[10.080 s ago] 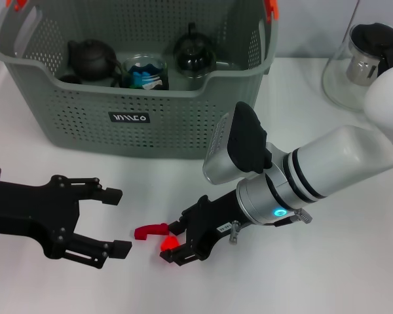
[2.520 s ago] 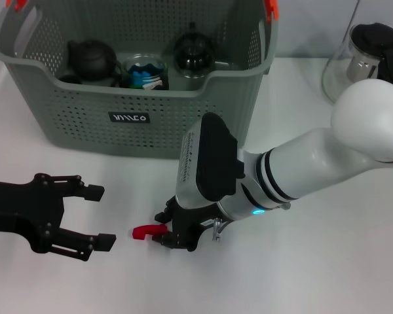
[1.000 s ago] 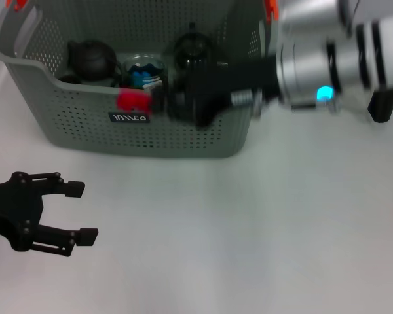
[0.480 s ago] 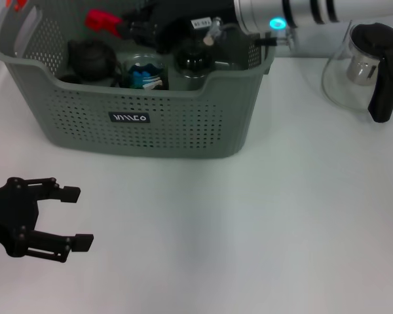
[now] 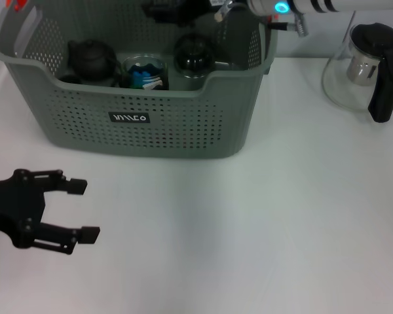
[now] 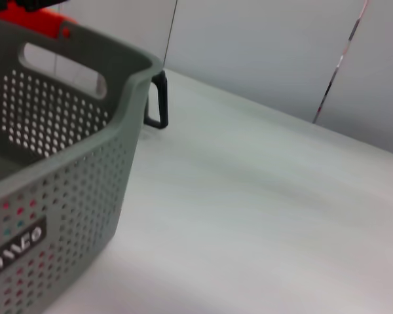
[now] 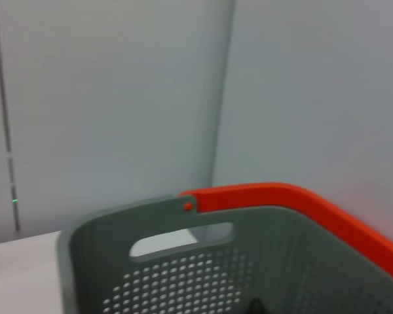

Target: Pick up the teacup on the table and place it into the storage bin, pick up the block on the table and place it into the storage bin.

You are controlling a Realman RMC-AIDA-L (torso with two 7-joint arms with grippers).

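the bin (image 5: 150, 124) stands at the far left of the white table (image 5: 281, 216), its perforated front wall with the small black label (image 5: 130, 118) facing near. an orange clip (image 5: 16, 5) shows at its far left corner, another at its far right corner by the top edge. inside, left to right: a dark teapot (image 5: 90, 57), a glass cup with blue inside (image 5: 144, 70), and a dark round pot with a knob (image 5: 193, 53), all against the near wall. no red block shows on the table or among these things, and where it lies cannot be told from here.

the left gripper (image 5: 69, 209) hovers over the near left of the table, well apart from the bin, its two black fingers spread wide with nothing between them. the left wrist view shows the bin's right end wall (image 6: 59, 183) with its handle slot and an orange clip (image 6: 36, 16) on top, and beyond it a black handle (image 6: 158, 101) at the bin's corner.

the right gripper (image 5: 173, 10) is over the far side of the bin, at the top edge of the head view, with the arm's silver wrist and a cyan light (image 5: 281, 8) just right of it. it is cut off by the frame, so how far its fingers are apart and whether they hold anything cannot be told. the right wrist view shows only the bin's rim, a handle slot (image 7: 180, 241) and the orange handle (image 7: 295, 203) against a pale wall.

at the far right stands a glass kettle (image 5: 363, 62) with a black lid and handle, well apart from the bin.
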